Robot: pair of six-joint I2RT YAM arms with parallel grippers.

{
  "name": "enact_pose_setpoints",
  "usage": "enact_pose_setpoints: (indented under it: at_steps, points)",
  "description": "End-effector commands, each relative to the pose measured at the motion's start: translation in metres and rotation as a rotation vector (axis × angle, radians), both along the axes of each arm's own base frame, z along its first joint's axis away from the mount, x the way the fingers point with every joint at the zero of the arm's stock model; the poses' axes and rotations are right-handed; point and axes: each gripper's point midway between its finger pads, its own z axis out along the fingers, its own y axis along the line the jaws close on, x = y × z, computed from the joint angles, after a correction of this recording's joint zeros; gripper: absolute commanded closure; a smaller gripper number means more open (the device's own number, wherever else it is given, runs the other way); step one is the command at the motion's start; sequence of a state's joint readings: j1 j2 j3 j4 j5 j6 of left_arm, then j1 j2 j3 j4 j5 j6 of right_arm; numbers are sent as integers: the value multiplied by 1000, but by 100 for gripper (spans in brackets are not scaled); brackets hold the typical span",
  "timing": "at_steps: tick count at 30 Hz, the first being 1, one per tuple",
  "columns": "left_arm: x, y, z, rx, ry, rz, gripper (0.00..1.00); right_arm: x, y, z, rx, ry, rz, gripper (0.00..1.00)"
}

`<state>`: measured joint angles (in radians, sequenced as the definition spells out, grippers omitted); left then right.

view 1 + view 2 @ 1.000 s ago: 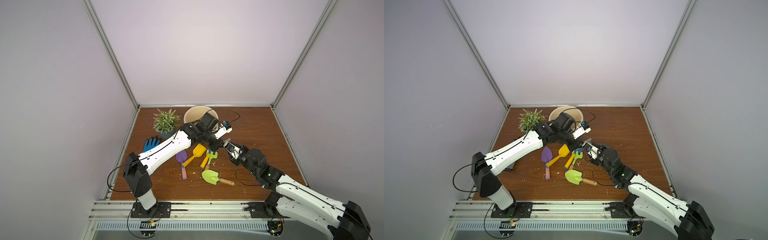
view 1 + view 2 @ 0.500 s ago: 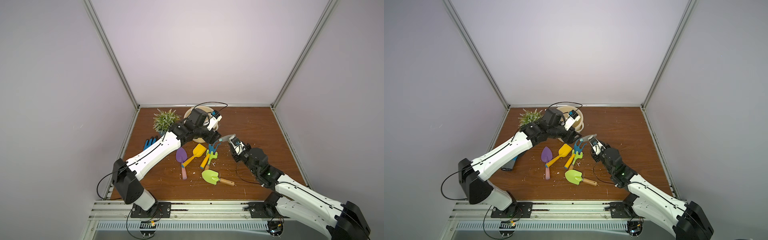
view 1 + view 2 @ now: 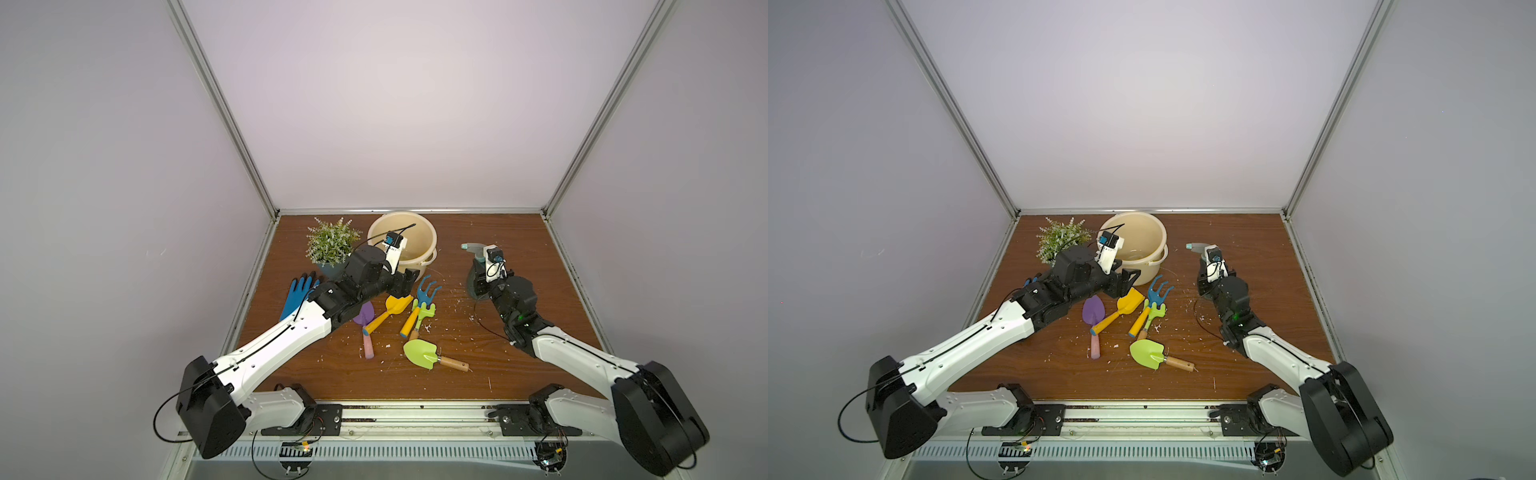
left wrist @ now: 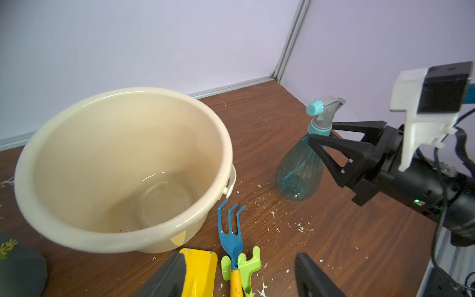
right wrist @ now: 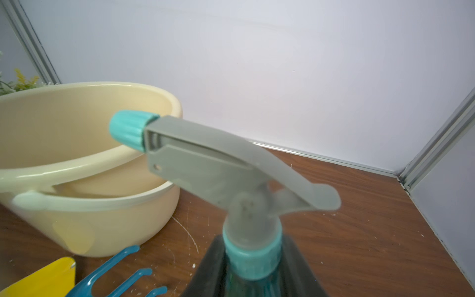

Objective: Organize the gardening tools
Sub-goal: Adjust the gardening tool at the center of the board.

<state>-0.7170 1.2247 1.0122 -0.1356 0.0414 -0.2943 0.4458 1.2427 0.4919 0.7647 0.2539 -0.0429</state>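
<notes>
Left wrist: right gripper pinching teal spray bottle at neck, bottle held up off table; left gripper spread, empty, above blue rake

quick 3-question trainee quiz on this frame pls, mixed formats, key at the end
1. True or false: the right claw is closed on the neck of the spray bottle.
2. The cream bucket holds: A) two tools B) one tool C) no tools.
3. Fill in: the trowel with the bare wooden handle is ____ in colour.

Key: 1 true. 2 C. 3 lime-green; it is the lime-green trowel, nearest the robot's base.
</notes>
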Motion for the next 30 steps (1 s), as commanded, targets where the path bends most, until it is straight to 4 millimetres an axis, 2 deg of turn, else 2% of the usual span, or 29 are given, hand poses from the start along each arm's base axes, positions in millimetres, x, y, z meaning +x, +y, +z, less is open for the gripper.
enact_pose_setpoints:
  at_steps: [1,6,11,16,23,30]
  points:
    - [4,13,13,-90,-33,85,28,26,9,68,145,-218,12,80]
    - [-4,22,0,-113,1,114,27,67,18,77,168,-265,3,80]
    - [-12,33,-14,-139,32,151,27,110,27,71,184,-274,-10,80]
    - [-16,45,-18,-109,33,184,27,141,34,61,186,-258,-18,81]
    - [-13,48,-21,-76,24,198,27,161,38,37,188,-201,-19,80]
    - [-7,42,-26,-61,26,191,27,162,34,20,173,-156,-39,80]
